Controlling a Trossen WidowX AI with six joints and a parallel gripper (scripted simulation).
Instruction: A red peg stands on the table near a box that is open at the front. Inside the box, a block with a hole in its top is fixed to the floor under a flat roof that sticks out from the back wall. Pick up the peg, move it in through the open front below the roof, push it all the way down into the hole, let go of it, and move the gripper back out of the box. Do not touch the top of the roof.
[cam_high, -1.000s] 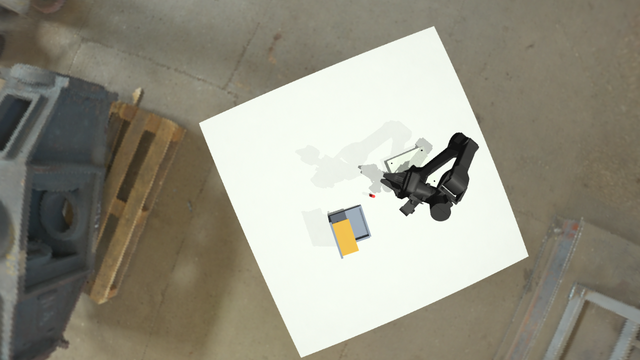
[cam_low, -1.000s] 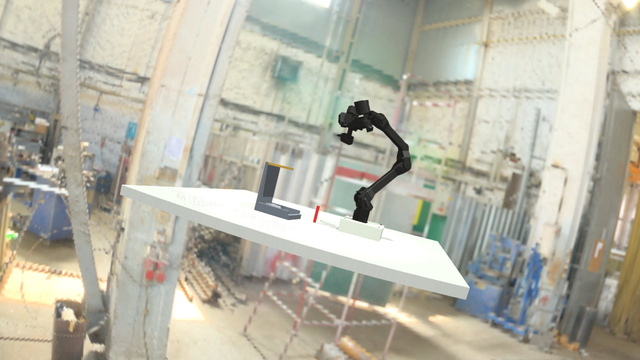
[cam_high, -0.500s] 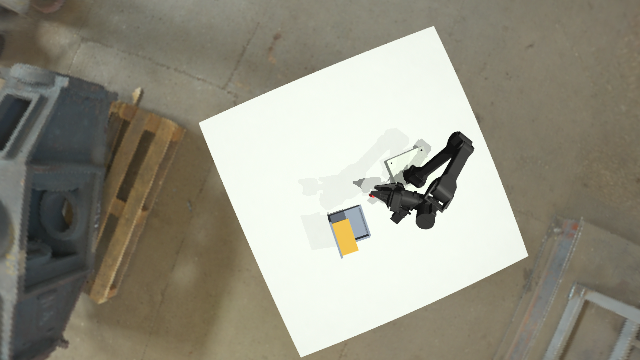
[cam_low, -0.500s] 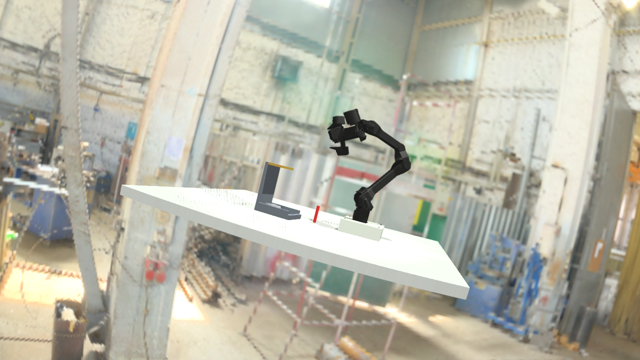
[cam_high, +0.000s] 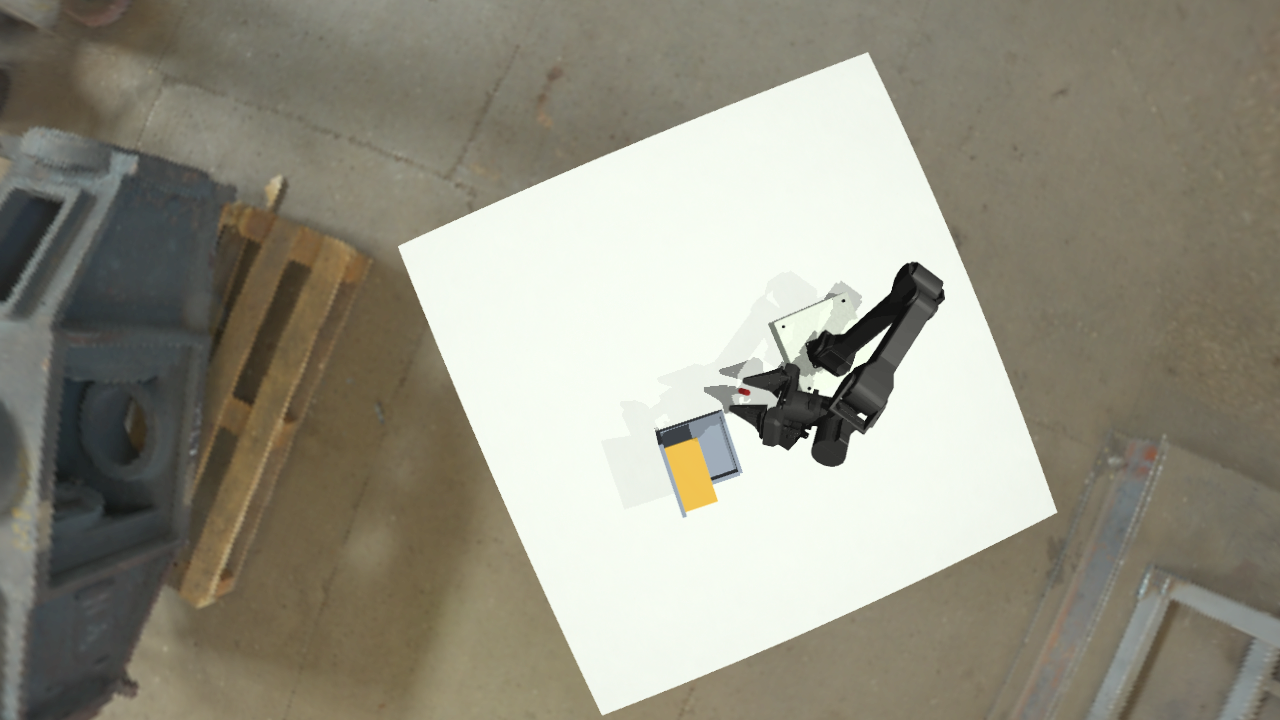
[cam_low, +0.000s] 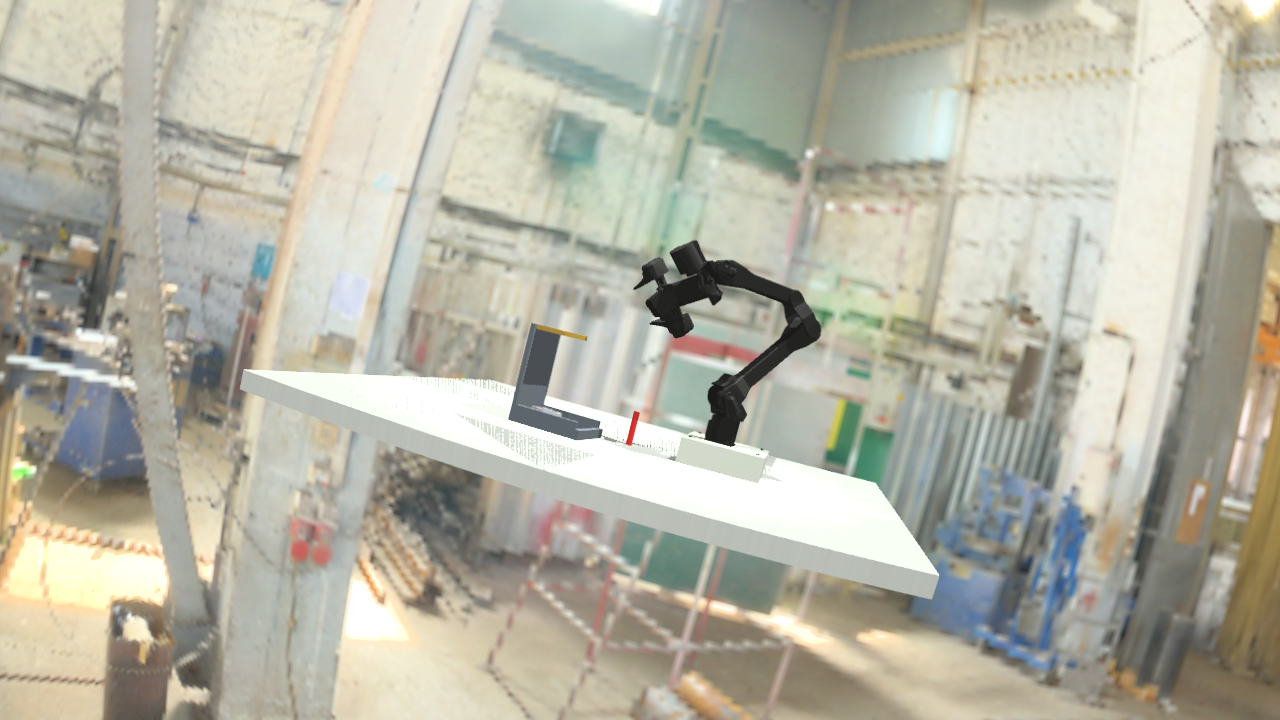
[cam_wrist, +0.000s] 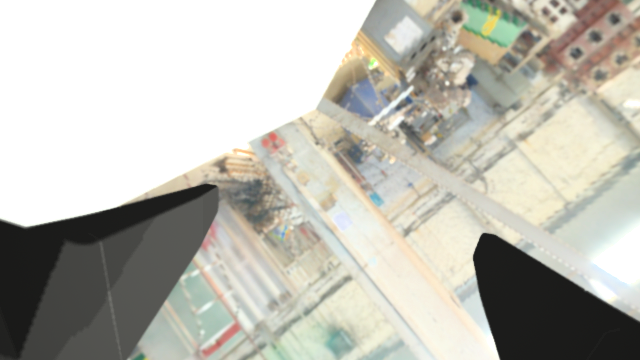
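The tool (cam_high: 735, 391) (cam_low: 642, 304) (cam_wrist: 346, 221), spread wide and holding nothing, hangs well above the red peg (cam_high: 743, 391) (cam_low: 632, 428) upright on the desk (cam_high: 581, 295) (cam_low: 626, 488), so it should descend slowly, fingers straddling the peg evenly before closing.

the gripper (cam_high: 736, 390) (cam_low: 640, 305) (cam_wrist: 346, 221) looks like matt black plastic, its fingers smooth-faced. below it, the peg (cam_high: 743, 391) (cam_low: 632, 428) has a smooth, plastic-like red surface. beyond the fingertips, the box (cam_high: 723, 449) (cam_low: 537, 376) looks smooth and matt, as does its yellow roof (cam_high: 690, 474) (cam_low: 562, 333). the tabletop (cam_high: 626, 268) (cam_low: 716, 501) (cam_wrist: 125, 90) underneath looks smooth.
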